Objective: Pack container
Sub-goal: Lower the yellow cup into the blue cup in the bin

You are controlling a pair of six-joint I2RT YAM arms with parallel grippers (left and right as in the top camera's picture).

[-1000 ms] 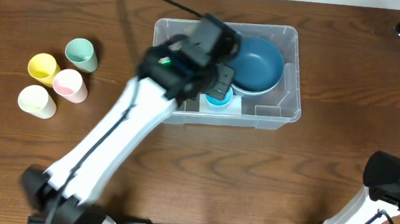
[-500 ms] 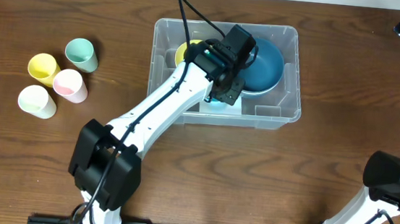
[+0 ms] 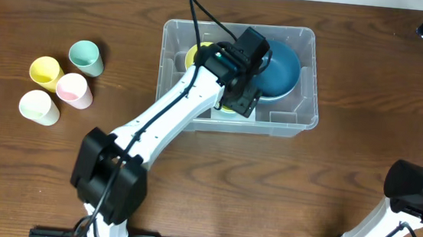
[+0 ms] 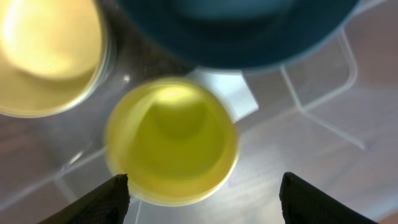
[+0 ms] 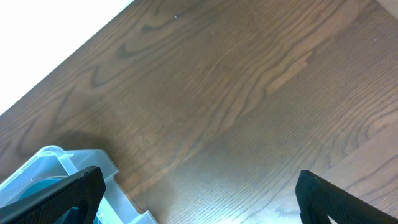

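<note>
The container [image 3: 304, 111] is a clear plastic bin at the table's middle back. Inside it lie a dark blue bowl [image 3: 279, 68] [image 4: 236, 31], a yellow bowl [image 3: 196, 54] [image 4: 46, 56] and a yellow-green cup [image 3: 231, 109] [image 4: 173, 140], mouth up on the pale label. My left gripper [image 3: 241, 98] [image 4: 204, 182] hangs open right above that cup, fingers either side and clear of it. At the table's back right, my right gripper [image 5: 199, 176] is open and empty over bare wood, with the container's corner [image 5: 59, 163] at its lower left.
Teal [image 3: 86, 57], yellow [image 3: 46, 72], pink [image 3: 73, 89] and cream [image 3: 38, 106] cups stand grouped at the table's left. The left arm [image 3: 164, 130] stretches diagonally from the front edge to the bin. The right arm's base [image 3: 412, 190] stands at the far right.
The left arm came down over the container and is still moving. Its jaws, shut earlier, now stand open, and the yellow-green cup shows free below them.
</note>
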